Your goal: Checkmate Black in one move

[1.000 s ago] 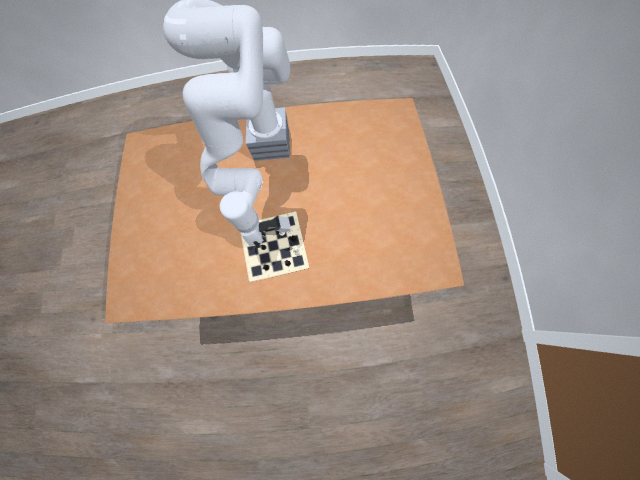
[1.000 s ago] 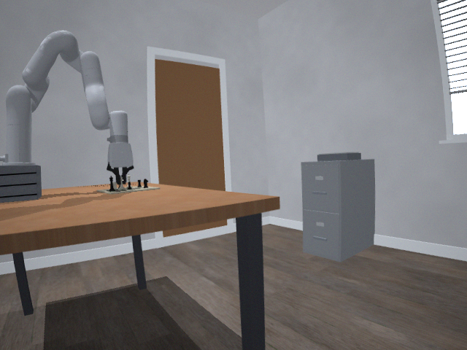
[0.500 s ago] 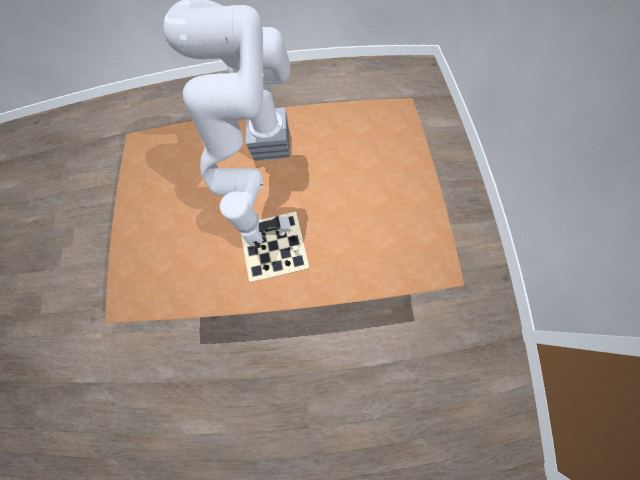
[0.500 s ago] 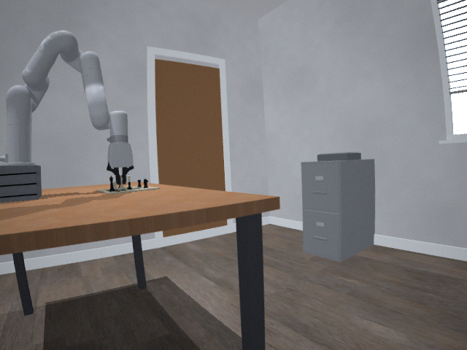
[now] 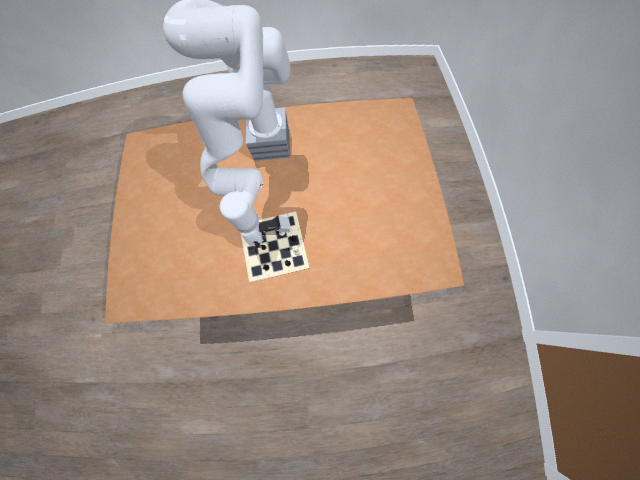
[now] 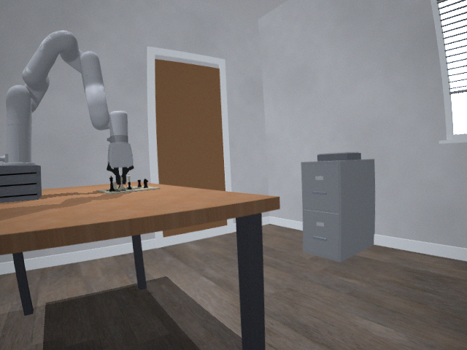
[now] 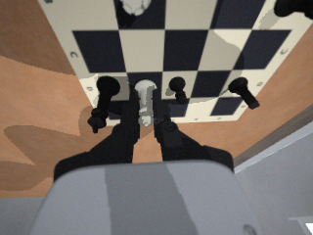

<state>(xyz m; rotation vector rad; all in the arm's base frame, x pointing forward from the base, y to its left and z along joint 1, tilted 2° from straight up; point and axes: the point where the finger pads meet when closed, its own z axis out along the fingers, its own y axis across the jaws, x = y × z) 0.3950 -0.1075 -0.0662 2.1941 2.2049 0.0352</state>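
— Up in the top view, where does the arm end?

— Just left of centre frame: the white arm (image 5: 227, 103) bends down from its grey base (image 5: 268, 142) to the small chessboard (image 5: 277, 248) on the orange table (image 5: 361, 196). The gripper (image 5: 272, 225) hangs over the board's upper edge. Pieces are only dark specks at that size, plus one pale speck toward the board's right side.

— And from the exterior camera?

— Left of the frame, the gripper (image 6: 120, 176) points straight down among the pieces on the chessboard (image 6: 128, 189). Black pieces stand on either side of it; a pale shape is just visible between the dark fingers. A brown door (image 6: 188, 124) sits behind, and a grey filing cabinet (image 6: 337, 207) stands at the right.

— Does the wrist view settle what it holds?

— Yes. At centre frame the two black fingers are closed on a white piece (image 7: 145, 100) — narrow gap, piece pinched between them. It sits in the second row up from the board's lower edge. I cannot tell whether its base touches the square.

— Its neighbours?

— A tall black piece (image 7: 104, 100) stands just to the left, a small black pawn (image 7: 177, 89) just to the right, and another black piece (image 7: 243, 91) farther right. Another white piece (image 7: 133, 7) shows at the top edge, cut off by the frame.
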